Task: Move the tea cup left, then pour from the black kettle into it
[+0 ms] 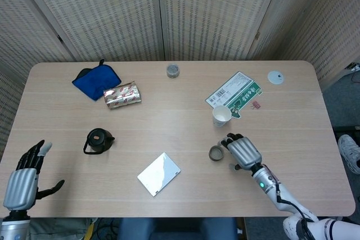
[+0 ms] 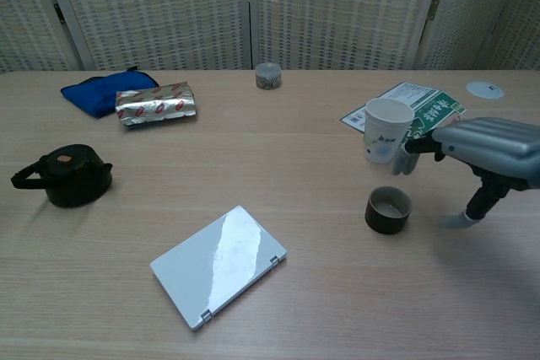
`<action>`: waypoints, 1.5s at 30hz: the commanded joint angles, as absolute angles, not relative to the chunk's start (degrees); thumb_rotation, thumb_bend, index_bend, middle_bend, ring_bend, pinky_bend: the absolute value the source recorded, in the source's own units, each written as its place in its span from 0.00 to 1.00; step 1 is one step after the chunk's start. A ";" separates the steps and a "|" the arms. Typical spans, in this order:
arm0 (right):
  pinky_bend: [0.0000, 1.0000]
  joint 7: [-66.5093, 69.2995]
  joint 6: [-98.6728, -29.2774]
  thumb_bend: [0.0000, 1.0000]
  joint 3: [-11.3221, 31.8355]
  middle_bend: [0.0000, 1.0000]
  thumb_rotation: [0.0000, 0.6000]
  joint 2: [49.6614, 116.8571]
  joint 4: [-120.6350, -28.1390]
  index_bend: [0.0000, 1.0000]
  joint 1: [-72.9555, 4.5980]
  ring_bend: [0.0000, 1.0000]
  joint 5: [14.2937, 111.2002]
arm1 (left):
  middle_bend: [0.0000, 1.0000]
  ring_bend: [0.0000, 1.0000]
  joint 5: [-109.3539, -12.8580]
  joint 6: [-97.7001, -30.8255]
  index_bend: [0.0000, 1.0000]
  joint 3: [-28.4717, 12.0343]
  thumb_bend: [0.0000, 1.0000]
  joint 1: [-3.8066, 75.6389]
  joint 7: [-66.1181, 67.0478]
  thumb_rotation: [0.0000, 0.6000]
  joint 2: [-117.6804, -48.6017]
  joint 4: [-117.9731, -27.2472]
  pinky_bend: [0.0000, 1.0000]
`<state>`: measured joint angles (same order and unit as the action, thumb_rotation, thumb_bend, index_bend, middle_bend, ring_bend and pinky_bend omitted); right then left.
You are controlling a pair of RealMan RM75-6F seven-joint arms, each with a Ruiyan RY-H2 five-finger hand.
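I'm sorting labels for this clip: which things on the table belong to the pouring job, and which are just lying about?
Job: tea cup, black kettle, right hand open beside the cup.

Lying about: paper cup, green leaflet, silver case, blue cloth, foil packet, small tin, white disc.
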<state>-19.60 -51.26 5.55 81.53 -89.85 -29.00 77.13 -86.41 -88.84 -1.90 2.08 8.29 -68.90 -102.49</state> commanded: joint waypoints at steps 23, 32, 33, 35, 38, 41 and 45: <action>0.27 -23.35 -46.84 0.14 5.73 0.30 1.00 87.88 -83.21 0.33 -35.68 0.17 68.12 | 0.02 0.05 -85.83 -88.82 0.09 -2.22 0.17 1.89 7.63 1.00 -68.27 -102.13 0.09; 0.27 -23.83 -46.91 0.21 5.18 0.33 1.00 88.77 -82.54 0.40 -36.66 0.18 66.60 | 0.02 0.05 -85.71 -88.86 0.09 -2.23 0.17 1.78 7.55 1.00 -68.19 -101.98 0.09; 0.27 -23.90 -46.94 0.22 5.14 0.33 1.00 88.84 -82.55 0.41 -36.78 0.19 66.37 | 0.02 0.05 -85.68 -88.85 0.09 -2.24 0.17 1.77 7.54 1.00 -68.18 -101.96 0.09; 0.27 -24.10 -46.94 0.24 5.11 0.34 1.00 88.94 -82.44 0.42 -36.99 0.19 65.97 | 0.02 0.05 -85.67 -88.84 0.09 -2.23 0.17 1.76 7.53 1.00 -68.18 -101.91 0.09; 0.28 -24.26 -46.99 0.26 5.21 0.35 1.00 89.22 -82.34 0.45 -37.38 0.19 65.37 | 0.02 0.05 -85.68 -88.85 0.09 -2.21 0.17 1.72 7.44 1.00 -68.16 -101.79 0.09; 0.28 -23.93 -47.04 0.27 5.73 0.35 1.00 89.35 -82.88 0.46 -38.04 0.20 65.27 | 0.02 0.05 -85.60 -88.88 0.09 -2.26 0.17 1.69 7.38 1.00 -68.08 -101.80 0.09; 0.28 -23.87 -46.62 0.27 6.95 0.35 1.00 89.43 -84.01 0.46 -39.66 0.20 65.01 | 0.02 0.05 -85.58 -89.04 0.09 -2.33 0.17 1.61 7.38 1.00 -67.89 -101.88 0.09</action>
